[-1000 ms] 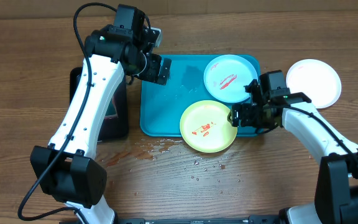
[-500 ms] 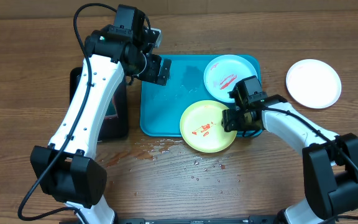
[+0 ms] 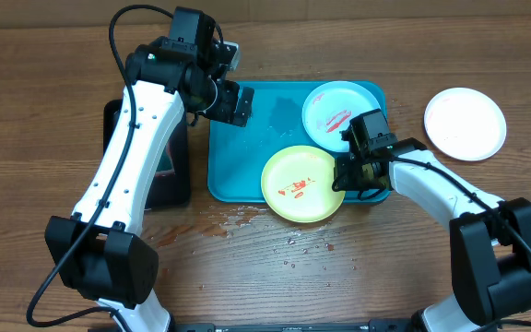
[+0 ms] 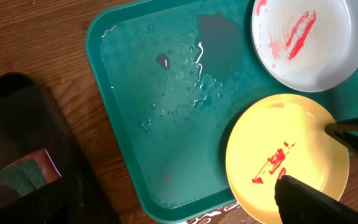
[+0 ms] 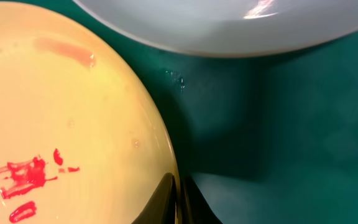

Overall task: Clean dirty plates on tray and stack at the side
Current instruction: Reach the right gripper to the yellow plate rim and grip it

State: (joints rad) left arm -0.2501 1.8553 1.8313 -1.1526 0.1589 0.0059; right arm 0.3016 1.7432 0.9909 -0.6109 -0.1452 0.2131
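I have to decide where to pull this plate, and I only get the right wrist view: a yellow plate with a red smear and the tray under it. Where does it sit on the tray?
Observer: The yellow-green plate overhangs the tray's near edge, so part of it is above the table.
Operator: What is the pale rim beyond it?
Observer: That is a mint plate in the tray's far right corner. It has red smears too.
Operator: Are any plates off the tray?
Observer: Yes. A white plate lies on the table to the right of the tray, with no smears visible.
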